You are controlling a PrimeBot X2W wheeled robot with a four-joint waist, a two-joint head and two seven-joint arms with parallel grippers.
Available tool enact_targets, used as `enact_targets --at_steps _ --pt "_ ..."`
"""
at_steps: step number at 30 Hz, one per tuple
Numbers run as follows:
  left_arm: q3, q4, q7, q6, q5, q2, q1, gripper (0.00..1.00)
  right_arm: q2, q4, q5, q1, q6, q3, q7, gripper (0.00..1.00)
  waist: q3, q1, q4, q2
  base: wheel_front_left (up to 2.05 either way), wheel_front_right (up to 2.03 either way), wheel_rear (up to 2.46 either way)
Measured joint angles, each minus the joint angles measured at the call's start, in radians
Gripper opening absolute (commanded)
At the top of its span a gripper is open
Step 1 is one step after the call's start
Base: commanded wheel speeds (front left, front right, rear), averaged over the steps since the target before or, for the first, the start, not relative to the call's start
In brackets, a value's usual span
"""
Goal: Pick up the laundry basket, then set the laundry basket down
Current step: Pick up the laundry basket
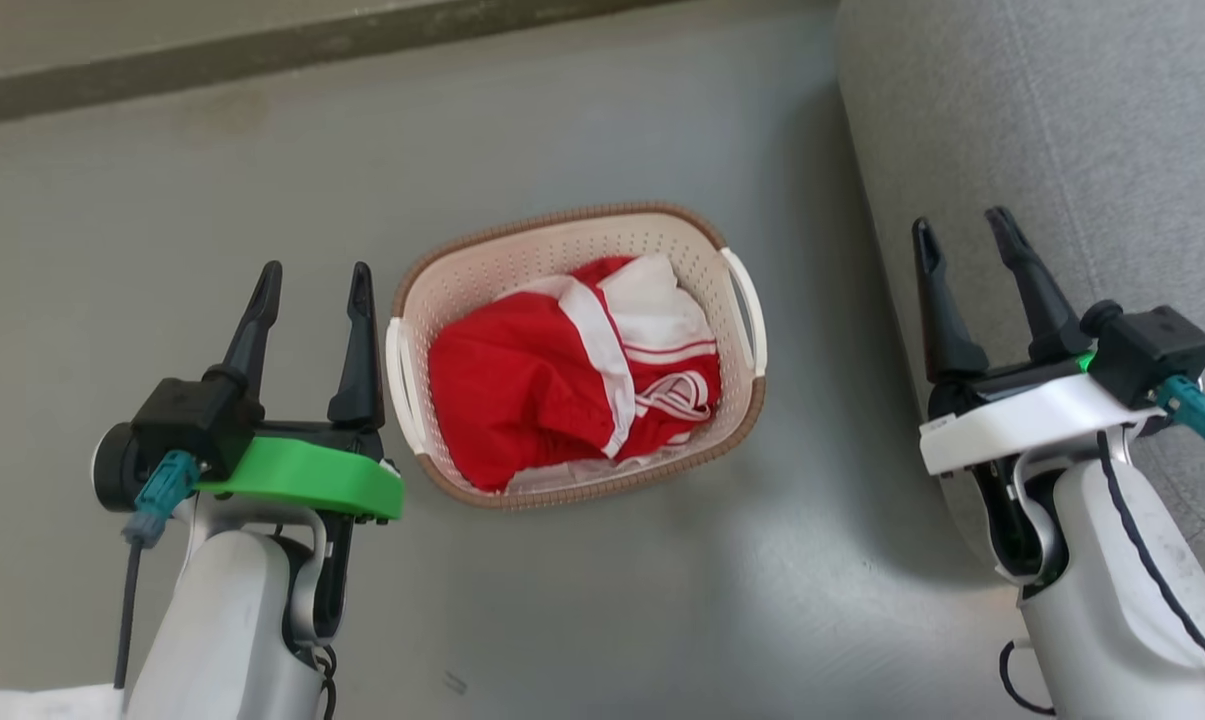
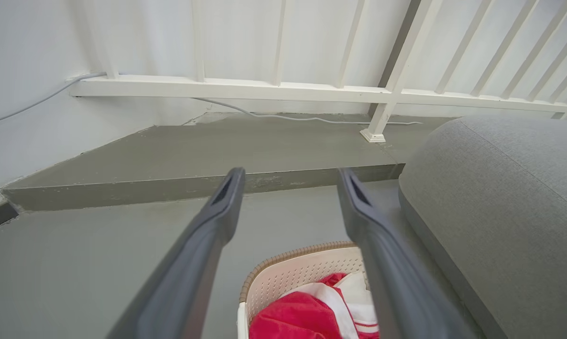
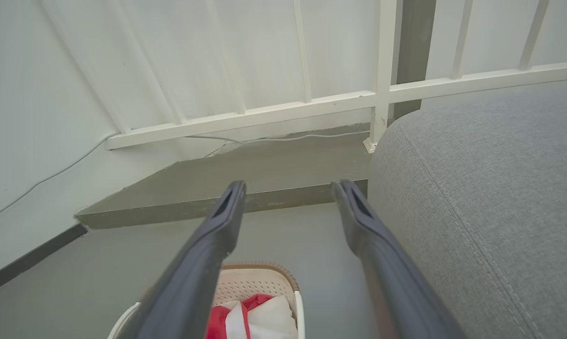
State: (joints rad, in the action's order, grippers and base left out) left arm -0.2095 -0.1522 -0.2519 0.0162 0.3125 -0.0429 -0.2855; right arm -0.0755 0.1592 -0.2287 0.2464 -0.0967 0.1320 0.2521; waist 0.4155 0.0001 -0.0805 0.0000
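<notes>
Laundry basket (image 1: 562, 245) upright, long axis left-right; left tool (image 1: 317, 270) and right tool (image 1: 960, 220) released, empty.

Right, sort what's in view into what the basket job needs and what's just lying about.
Job:
cream-white perforated plastic laundry basket, brown-rimmed; its white side handles; left gripper; right gripper, both open.

Lying about:
red and white clothing in the basket; grey fabric sofa; white railing; white cable.
</notes>
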Motion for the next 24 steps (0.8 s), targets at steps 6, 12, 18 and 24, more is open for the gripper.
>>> enact_targets --at_steps 6,12,18,24 --pt "-0.017 -0.049 0.0 0.0 0.001 0.001 -0.036 1.0 -0.011 0.037 0.001 0.048 -0.008 -0.005 0.002 1.0 0.067 0.0 -0.001 0.0 0.0 0.0 0.0" --pt "-0.018 -0.106 0.0 -0.001 0.005 0.002 -0.095 1.0 -0.016 0.071 0.001 0.107 -0.009 -0.007 0.002 1.0 0.132 0.0 -0.001 0.0 0.0 0.0 0.0" --pt "-0.018 -0.188 0.0 -0.017 0.013 0.002 -0.14 1.0 -0.013 0.119 -0.001 0.16 -0.017 -0.002 0.002 1.0 0.194 0.0 0.0 0.0 0.0 0.0 0.0" --pt "-0.01 -0.261 0.0 -0.018 0.027 0.004 -0.198 1.0 -0.008 0.175 -0.009 0.217 -0.017 0.025 0.002 1.0 0.252 0.0 -0.002 0.0 0.0 0.0 0.0"
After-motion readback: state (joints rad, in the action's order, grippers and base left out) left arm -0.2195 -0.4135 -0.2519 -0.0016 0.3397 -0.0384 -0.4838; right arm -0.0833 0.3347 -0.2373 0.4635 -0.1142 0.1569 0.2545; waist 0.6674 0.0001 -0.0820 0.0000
